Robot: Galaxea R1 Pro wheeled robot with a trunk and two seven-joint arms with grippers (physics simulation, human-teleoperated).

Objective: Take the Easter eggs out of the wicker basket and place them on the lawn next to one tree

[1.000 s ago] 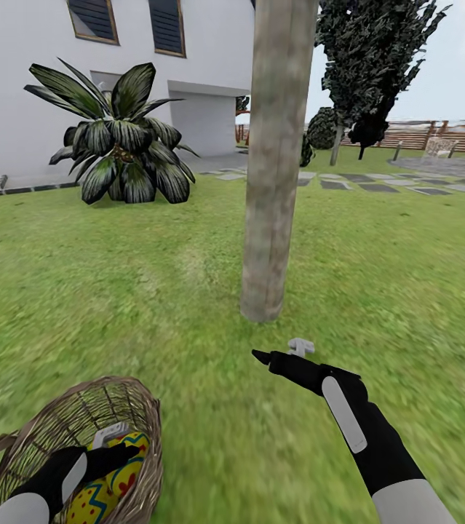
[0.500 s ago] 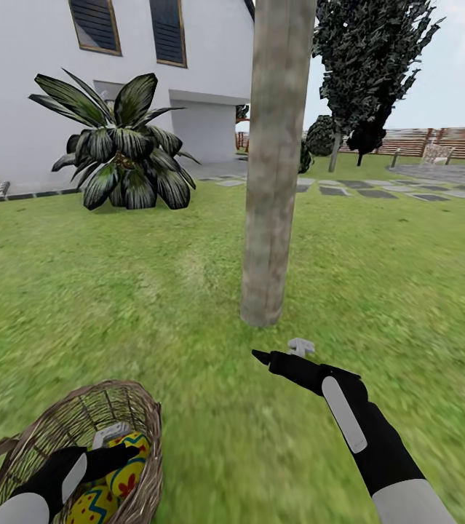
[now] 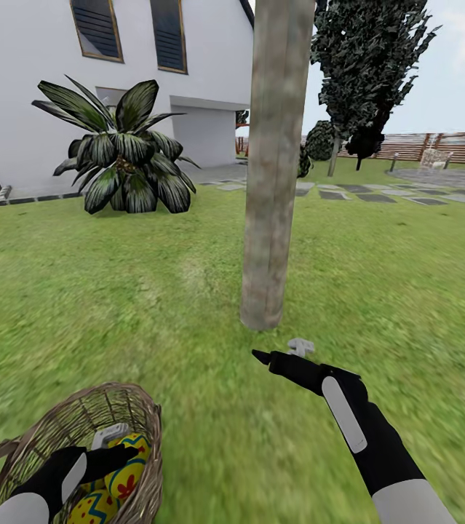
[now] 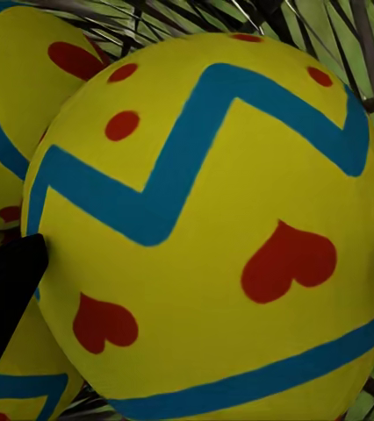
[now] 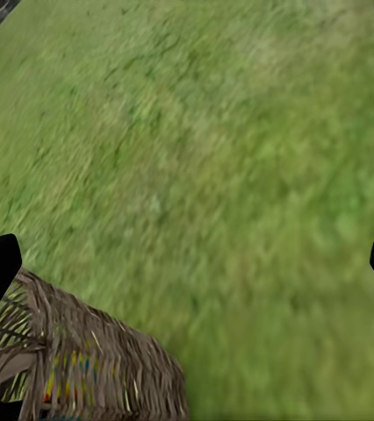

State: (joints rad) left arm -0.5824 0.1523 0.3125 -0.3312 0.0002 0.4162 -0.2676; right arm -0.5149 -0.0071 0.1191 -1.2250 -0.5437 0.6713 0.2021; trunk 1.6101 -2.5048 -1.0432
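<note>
Easter eggs (image 3: pixel 116 477): being kept in the wicker basket (image 3: pixel 141 429) at 7 o'clock of the head view, on the lawn (image 3: pixel 101 306); at least two are being shown among the weave, a third cannot be confirmed. Left pincer (image 3: pixel 119 447): being held down inside the basket, its fingertips (image 4: pixel 7 289) spread and flanking the nearest egg (image 4: pixel 213 228); whether the egg is being pinched cannot be told. Right pincer (image 3: pixel 279 353): being held spread and empty above the grass, near the foot of the tree (image 3: pixel 265 291) at 12 o'clock. Change over the last second: the whole scene is being shifted slightly, so the camera is judged to be moving; arms and basket are being kept in place. Transfer judged not yet begun.
</note>
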